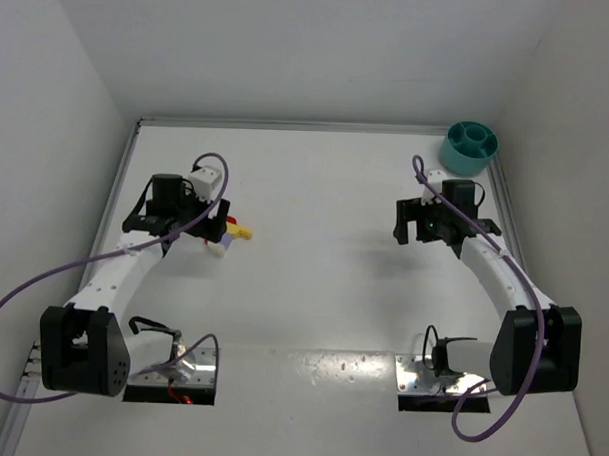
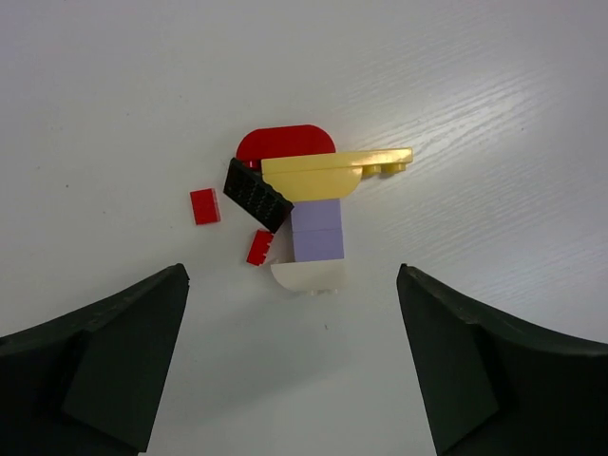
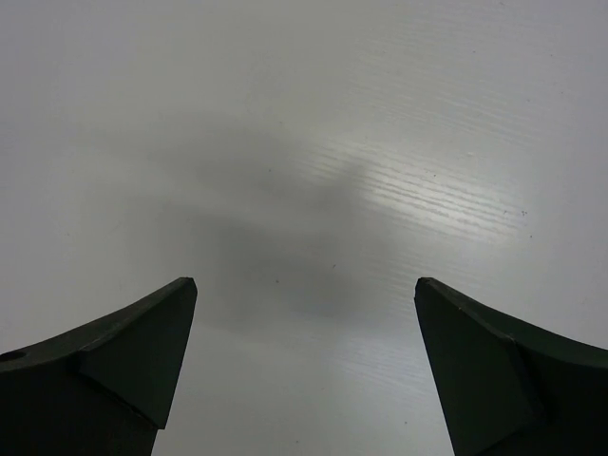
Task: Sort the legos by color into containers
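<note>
1. Lying on the white wood-grain table [image 1: 326, 189], left of centre, a cluster of small plastic lego bricks [image 2: 304, 204] is recorded directly beneath the left gripper [image 2: 293, 275].
2. Within the cluster, a red half-round piece [image 2: 285, 141] is placed at the far end. A long flat yellow plate [image 2: 332, 171] is laid across its near edge.
3. A black studded brick [image 2: 256, 195] is set tilted against the left end of the yellow plate. A pale purple brick [image 2: 318, 231] is seated just below the plate, and a white curved piece [image 2: 309, 277] is touching the purple brick's near side.
4. Two small red bricks are listed separately. One [image 2: 204, 206] is set a little apart to the left of the black studded brick, and the other [image 2: 259, 247] is found just beside its lower corner.
5. The left gripper's dark fingers [image 2: 114, 370] are spread wide, and nothing is held.
6. The right gripper [image 3: 304, 285] is likewise spread wide and nothing is gripped. Only shadowed table is seen between its fingers [image 3: 123, 380].
7. A round teal plastic bowl with inner dividers [image 1: 457, 158] is stationed at the table's far right corner. It is near the right gripper and well apart from the bricks. It appears empty.
</note>
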`<state>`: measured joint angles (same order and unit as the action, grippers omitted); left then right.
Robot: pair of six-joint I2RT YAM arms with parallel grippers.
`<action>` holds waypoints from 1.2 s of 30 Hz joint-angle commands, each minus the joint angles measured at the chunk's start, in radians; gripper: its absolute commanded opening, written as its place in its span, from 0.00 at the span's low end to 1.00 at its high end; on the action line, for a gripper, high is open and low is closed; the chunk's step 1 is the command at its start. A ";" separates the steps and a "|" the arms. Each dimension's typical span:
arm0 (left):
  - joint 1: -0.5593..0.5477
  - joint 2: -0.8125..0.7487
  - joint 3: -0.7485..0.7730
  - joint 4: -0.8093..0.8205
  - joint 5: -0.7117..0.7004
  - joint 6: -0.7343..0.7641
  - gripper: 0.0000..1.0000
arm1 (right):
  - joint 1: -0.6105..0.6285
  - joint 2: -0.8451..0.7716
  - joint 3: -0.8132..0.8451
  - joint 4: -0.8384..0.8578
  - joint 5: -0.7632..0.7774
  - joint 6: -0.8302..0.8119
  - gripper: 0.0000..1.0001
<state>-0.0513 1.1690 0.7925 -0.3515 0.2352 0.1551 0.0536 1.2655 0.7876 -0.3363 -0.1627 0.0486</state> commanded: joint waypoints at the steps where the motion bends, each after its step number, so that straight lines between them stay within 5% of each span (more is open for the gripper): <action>1: -0.002 -0.035 -0.006 0.028 -0.010 0.004 0.99 | -0.001 0.003 0.022 0.014 -0.040 -0.018 0.99; 12: 0.007 -0.022 0.004 -0.175 0.029 0.323 0.96 | 0.017 0.046 0.042 -0.027 -0.107 -0.061 0.99; 24: -0.050 0.132 0.013 -0.136 0.003 0.203 0.72 | 0.017 0.160 0.099 -0.050 -0.132 -0.061 0.99; 36: -0.142 0.256 0.059 -0.034 -0.123 0.101 0.69 | 0.017 0.160 0.078 -0.041 -0.123 -0.052 0.99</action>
<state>-0.1841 1.3960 0.8017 -0.4423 0.1616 0.3019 0.0677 1.4269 0.8455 -0.3973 -0.2726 0.0002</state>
